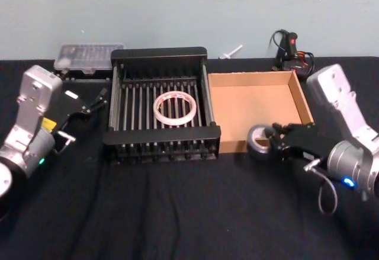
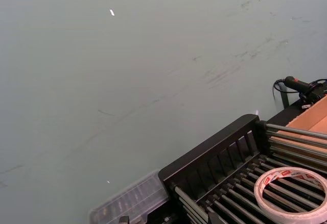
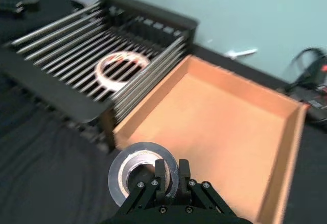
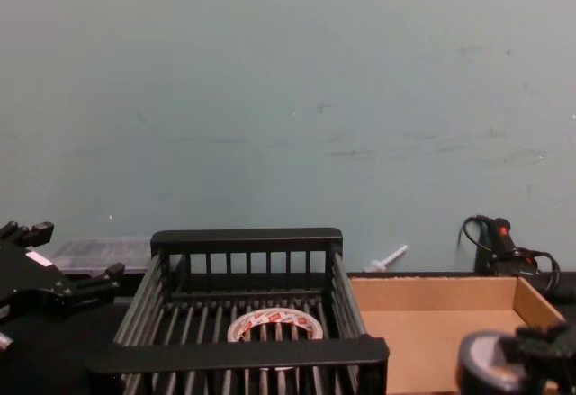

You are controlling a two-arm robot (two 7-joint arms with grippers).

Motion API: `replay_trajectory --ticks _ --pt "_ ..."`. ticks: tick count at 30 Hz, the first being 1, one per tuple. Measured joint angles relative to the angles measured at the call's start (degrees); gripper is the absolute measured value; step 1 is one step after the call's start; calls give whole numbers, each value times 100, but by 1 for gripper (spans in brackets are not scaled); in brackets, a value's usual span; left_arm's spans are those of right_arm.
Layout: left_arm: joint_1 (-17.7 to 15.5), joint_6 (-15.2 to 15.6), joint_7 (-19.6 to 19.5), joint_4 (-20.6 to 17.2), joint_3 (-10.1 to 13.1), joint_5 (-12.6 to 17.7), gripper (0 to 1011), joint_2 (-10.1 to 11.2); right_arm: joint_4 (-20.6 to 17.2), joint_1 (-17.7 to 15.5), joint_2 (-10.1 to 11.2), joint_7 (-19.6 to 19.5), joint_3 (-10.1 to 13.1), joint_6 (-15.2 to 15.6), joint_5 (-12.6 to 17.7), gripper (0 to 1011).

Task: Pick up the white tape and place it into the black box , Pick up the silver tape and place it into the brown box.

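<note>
The white tape (image 1: 174, 107) (image 2: 291, 188) (image 4: 274, 325) lies flat on the slatted floor of the black box (image 1: 160, 138) (image 2: 214, 157) (image 4: 243, 352). To its right stands the brown box (image 1: 254, 109) (image 3: 219, 122) (image 4: 423, 309). My right gripper (image 1: 275, 143) (image 3: 172, 170) (image 4: 526, 354) is shut on the wall of the silver tape (image 1: 258, 143) (image 3: 134, 173) (image 4: 481, 366), just outside the brown box's near left corner. Whether the roll touches the cloth, I cannot tell. My left gripper (image 1: 92, 103) (image 4: 63, 260) hangs open left of the black box, holding nothing.
A clear plastic case (image 1: 89, 57) sits left of the black box at the back left. A black and red tool with cables (image 1: 290, 50) and a small white object (image 1: 232, 51) lie by the wall at the back right. Black cloth covers the table.
</note>
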Motion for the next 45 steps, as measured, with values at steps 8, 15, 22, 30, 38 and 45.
replay_trajectory --ticks 8,15,22,30,38,45 --pt "0 0 0 0 0 0 1001 0 264 328 -203 -167 190 -173 -88 159" --pt "0 0 0 0 0 0 1001 0 707 768 -428 -224 228 -315 -197 159" --pt "0 0 0 0 0 0 1001 0 1344 1324 -706 -231 187 -436 -289 160" --pt "0 0 0 0 1 0 1001 0 2366 2047 -1084 -184 43 -517 -352 160" --pt "0 0 0 0 0 0 1001 0 3250 2526 -1345 -127 -118 -524 -461 159" --pt "0 0 0 0 0 0 1001 0 3595 2657 -1442 -105 -195 -519 -562 159"
